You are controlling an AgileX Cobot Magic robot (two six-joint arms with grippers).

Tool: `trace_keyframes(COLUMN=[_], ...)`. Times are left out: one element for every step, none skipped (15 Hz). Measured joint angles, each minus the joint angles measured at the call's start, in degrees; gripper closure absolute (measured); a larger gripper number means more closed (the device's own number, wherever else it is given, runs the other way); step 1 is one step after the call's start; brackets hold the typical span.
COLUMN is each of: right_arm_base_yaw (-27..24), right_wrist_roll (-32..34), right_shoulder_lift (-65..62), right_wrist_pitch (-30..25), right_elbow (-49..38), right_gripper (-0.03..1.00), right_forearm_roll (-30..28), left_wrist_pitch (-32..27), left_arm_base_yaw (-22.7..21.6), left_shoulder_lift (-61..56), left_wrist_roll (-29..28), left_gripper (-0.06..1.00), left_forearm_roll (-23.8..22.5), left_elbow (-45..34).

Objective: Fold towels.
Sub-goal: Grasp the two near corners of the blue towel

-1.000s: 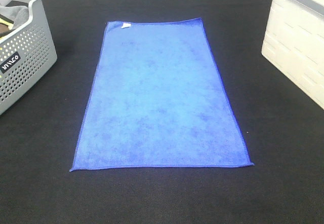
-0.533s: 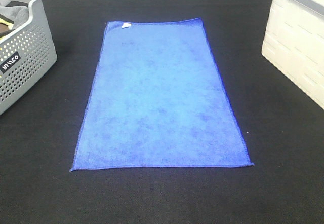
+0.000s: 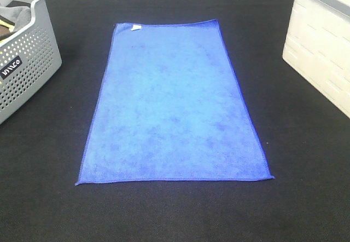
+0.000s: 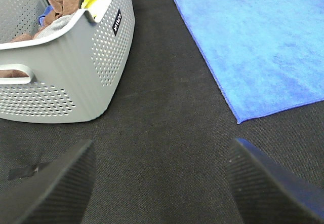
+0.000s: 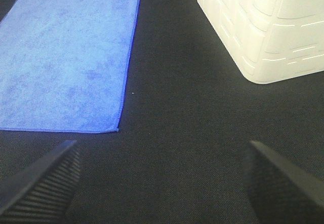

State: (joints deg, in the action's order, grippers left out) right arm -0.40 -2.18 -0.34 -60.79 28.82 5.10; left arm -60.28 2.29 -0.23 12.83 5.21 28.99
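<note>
A royal-blue towel (image 3: 174,105) lies flat and unfolded on the black table, long side running away from me, with a small white tag (image 3: 135,27) at its far left corner. It also shows in the left wrist view (image 4: 258,41) and in the right wrist view (image 5: 66,57). My left gripper (image 4: 159,183) is open and empty, above bare cloth short of the towel's near left corner. My right gripper (image 5: 162,183) is open and empty, short of the near right corner. Neither gripper appears in the exterior high view.
A grey perforated basket (image 3: 27,61) with mixed cloths stands at the left; it also shows in the left wrist view (image 4: 66,82). A white bin (image 3: 320,45) stands at the right, also in the right wrist view (image 5: 263,26). A tape mark (image 4: 25,171) lies near the left gripper.
</note>
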Motion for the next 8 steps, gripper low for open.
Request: trace_keyframes(right_arm_base_yaw=[0.0,0.0,0.0,0.0,0.0,0.0,0.0,0.0], right_wrist_roll=[0.0,0.0,0.0,0.0,0.0,0.0,0.0,0.0], right_shoulder_lift=[0.0,0.0,0.0,0.0,0.0,0.0,0.0,0.0], right_wrist_pitch=[0.0,0.0,0.0,0.0,0.0,0.0,0.0,0.0], right_elbow=[0.0,0.0,0.0,0.0,0.0,0.0,0.0,0.0], right_gripper=[0.15,0.15,0.15,0.15,0.15,0.15,0.15,0.15], right_forearm_roll=[0.0,0.0,0.0,0.0,0.0,0.0,0.0,0.0], left_wrist_pitch=[0.0,0.0,0.0,0.0,0.0,0.0,0.0,0.0], left_arm_base_yaw=[0.0,0.0,0.0,0.0,0.0,0.0,0.0,0.0], left_shoulder_lift=[0.0,0.0,0.0,0.0,0.0,0.0,0.0,0.0], left_wrist_roll=[0.0,0.0,0.0,0.0,0.0,0.0,0.0,0.0], left_gripper=[0.25,0.25,0.25,0.25,0.25,0.25,0.25,0.25], left_forearm_roll=[0.0,0.0,0.0,0.0,0.0,0.0,0.0,0.0], left_elbow=[0.0,0.0,0.0,0.0,0.0,0.0,0.0,0.0])
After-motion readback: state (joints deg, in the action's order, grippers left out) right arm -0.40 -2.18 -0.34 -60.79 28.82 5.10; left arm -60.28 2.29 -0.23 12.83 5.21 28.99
